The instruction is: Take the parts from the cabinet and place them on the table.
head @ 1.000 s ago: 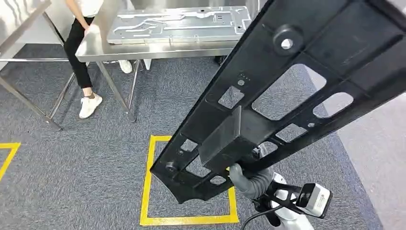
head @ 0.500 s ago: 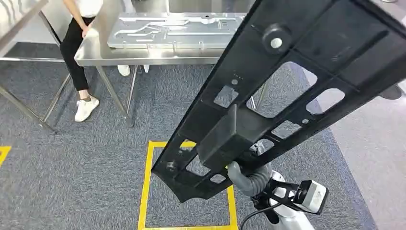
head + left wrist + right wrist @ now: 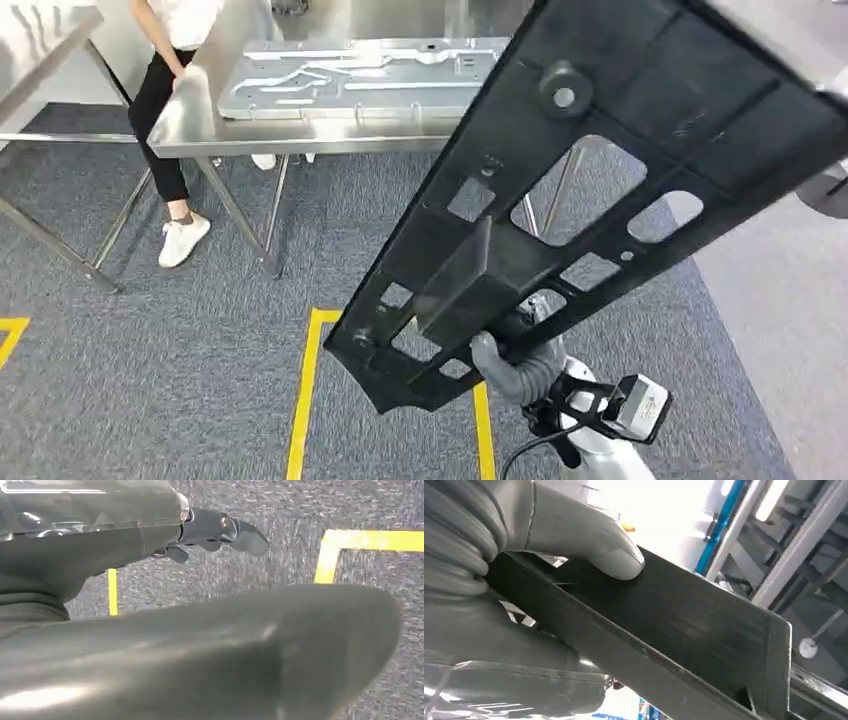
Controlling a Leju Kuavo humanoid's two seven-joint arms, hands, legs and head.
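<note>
I have the right hand (image 3: 512, 362) closed on the black panel (image 3: 600, 190), gripping the boxy rib near the panel's middle; in the right wrist view the thumb (image 3: 589, 545) presses flat on the panel's face. The panel runs long, from low near me up and away to the right, and its length extends to both sides of the grip.

Left hand (image 3: 215, 530) hangs over the carpet, holding nothing, fingers loosely extended.

Table (image 3: 190, 125) sits far left-centre, well apart from the panel. A metal plate (image 3: 360, 75) already lies on it. A person (image 3: 170, 90) stands at the table's left end, touching or just beside its edge.

Risks as I judge them:
- Grip is near the middle, on one edge only. The overhang gives leverage; a jolt while walking could twist the panel in the fingers or let it slide out.
- The far end is out of my frame to the right. I cannot tell what it clears, so turning toward the table could swing it into something.
- Person close to the drop spot; the swinging end could reach them.
- The plate takes up much of the tabletop. Setting down on it could scrape it or leave the panel teetering.
</note>
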